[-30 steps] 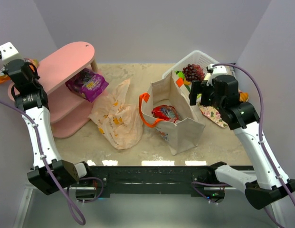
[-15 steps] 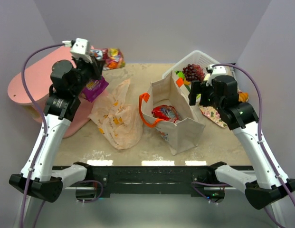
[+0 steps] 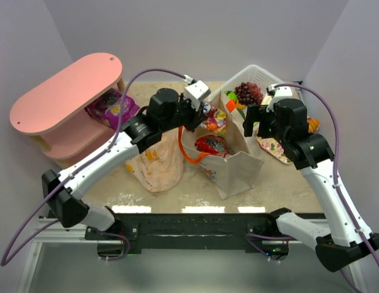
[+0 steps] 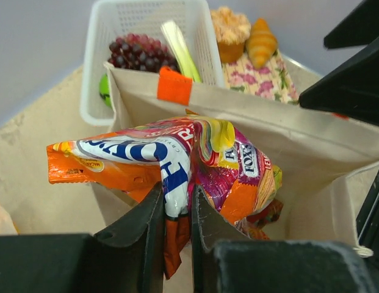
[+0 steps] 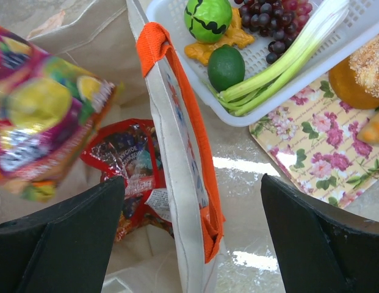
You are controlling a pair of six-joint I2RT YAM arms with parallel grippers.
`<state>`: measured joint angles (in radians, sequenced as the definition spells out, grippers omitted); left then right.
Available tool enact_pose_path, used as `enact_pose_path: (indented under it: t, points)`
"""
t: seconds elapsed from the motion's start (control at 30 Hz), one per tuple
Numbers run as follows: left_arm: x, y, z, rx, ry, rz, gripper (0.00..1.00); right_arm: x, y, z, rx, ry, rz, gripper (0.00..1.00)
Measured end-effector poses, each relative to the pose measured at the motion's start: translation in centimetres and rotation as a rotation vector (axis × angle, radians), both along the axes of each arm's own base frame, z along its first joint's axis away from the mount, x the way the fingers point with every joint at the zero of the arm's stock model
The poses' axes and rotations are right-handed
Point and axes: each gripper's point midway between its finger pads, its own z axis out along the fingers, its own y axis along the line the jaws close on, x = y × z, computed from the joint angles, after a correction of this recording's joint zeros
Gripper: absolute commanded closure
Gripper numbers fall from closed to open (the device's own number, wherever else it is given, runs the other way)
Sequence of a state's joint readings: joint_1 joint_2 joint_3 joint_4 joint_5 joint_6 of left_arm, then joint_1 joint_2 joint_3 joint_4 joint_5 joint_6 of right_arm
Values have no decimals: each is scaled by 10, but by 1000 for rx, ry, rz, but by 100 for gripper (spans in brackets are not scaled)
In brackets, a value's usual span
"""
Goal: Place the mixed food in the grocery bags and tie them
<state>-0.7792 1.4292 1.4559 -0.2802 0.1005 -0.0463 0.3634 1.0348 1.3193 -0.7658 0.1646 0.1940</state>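
Your surface (image 3: pixel 281 177) carries a pink shelf (image 3: pixel 64 91) along its left edge. The canvas tote (image 3: pixel 238 165) stands open near the middle, with the white basket (image 3: pixel 256 72) just beside it toward the far right corner. The peach plastic bag (image 3: pixel 152 162) lies slumped just left of the tote.

Your right jaws stand wide apart and empty, in the air just beside the tote's basket-side wall where the orange handle (image 5: pixel 177 91) is sewn on. Your left jaws are pinched on a fold of the orange snack packet (image 4: pixel 177 152). It hangs over the tote's mouth, above a red packet (image 3: pixel 212 145) already inside.

The held packet looks light, crinkly and slick, so a firm pinch on a flat seam should serve you best. The tote's walls look soft and may fold inward. I judge your open room to be straight down the middle of the mouth, away from the right arm and the basket rim.
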Motion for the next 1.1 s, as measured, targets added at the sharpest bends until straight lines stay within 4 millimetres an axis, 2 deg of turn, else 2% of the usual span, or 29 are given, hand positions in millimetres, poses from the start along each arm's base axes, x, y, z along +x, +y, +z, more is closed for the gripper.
enact_pose_path:
  t: [0.07,0.13,0.17,0.27,0.33,0.4,0.43,0.57,0.6,0.7,0.77,0.83,1.1]
  points:
    - [-1,-8,-24,56,42,-6,96,-1,0,0,0,0,0,4]
    - [-2,-9,-41,97,76,-3,63,-1,-1,0,0,-2,-1,3]
    - [-2,-9,-46,112,87,-1,34,-2,-1,0,1,-3,-1,3]
    - [0,0,-50,151,80,43,12,-3,-1,-1,1,-3,0,3]
    - [8,14,-42,156,50,123,9,-3,-1,-1,0,-1,0,2]
    - [16,38,-30,156,12,218,7,-3,-1,-2,-1,1,0,2]
    - [20,56,-24,156,-5,281,8,-3,-1,-3,-1,2,0,2]
    - [40,151,-9,160,-54,589,7,-3,-1,-4,-2,4,0,2]
    - [42,187,-11,172,-58,702,7,-3,-1,-4,-1,4,0,2]
    - [35,257,-26,219,-43,922,7,-3,-1,-4,-1,3,0,2]
    - [26,284,-37,257,-29,1011,7,-3,-1,-3,0,2,1,2]
    - [19,300,-46,285,-21,1070,7,-3,-1,-3,1,1,2,2]
    - [13,342,-65,329,16,1203,9,-3,2,-3,7,3,14,2]
